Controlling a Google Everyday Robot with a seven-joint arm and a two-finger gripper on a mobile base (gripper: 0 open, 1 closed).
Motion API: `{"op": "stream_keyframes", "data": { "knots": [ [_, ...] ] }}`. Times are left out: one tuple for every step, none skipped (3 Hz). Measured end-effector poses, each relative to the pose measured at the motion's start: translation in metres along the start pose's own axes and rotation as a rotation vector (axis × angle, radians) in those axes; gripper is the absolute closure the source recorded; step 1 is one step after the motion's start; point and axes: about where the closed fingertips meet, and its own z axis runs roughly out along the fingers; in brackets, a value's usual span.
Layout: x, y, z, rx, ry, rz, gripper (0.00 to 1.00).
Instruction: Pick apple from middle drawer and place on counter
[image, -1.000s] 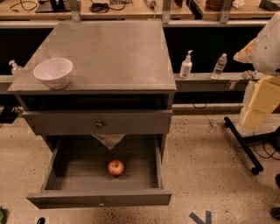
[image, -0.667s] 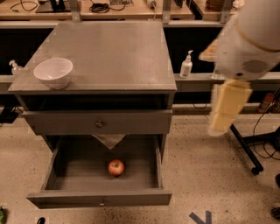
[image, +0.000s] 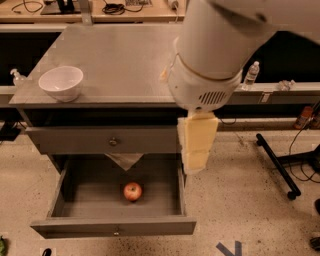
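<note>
Approach step, I judge, as the tool (image: 198, 149) hangs over the open middle drawer's (image: 112, 227) right wall, grip state impossible to tell; the apple (image: 132, 191) lies inside the drawer, so the next move is probably left and down onto it.

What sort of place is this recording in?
Likely a lab or workshop: wooden benches with cables, a grey drawer cabinet, a wheeled stand. The tool hangs near the open drawer.

Matt grey counter (image: 120, 55), glossy white bowl (image: 61, 82), smooth apple (image: 132, 191); the end effector (image: 198, 150) beside the middle drawer (image: 114, 227) seems matt plastic.
</note>
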Motion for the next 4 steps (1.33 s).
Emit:
{"op": "stream_keyframes", "data": {
  "knots": [
    [-0.004,0.000,-0.006,0.015,0.000,-0.006,0.00],
    [-0.049,-0.004,0.070,-0.209,-0.128,-0.260,0.00],
    [-0.083,0.010,0.160,-0.368,-0.239,-0.420,0.00],
    [-0.082,0.012,0.179,-0.403,-0.259,-0.426,0.00]
  ]
}}
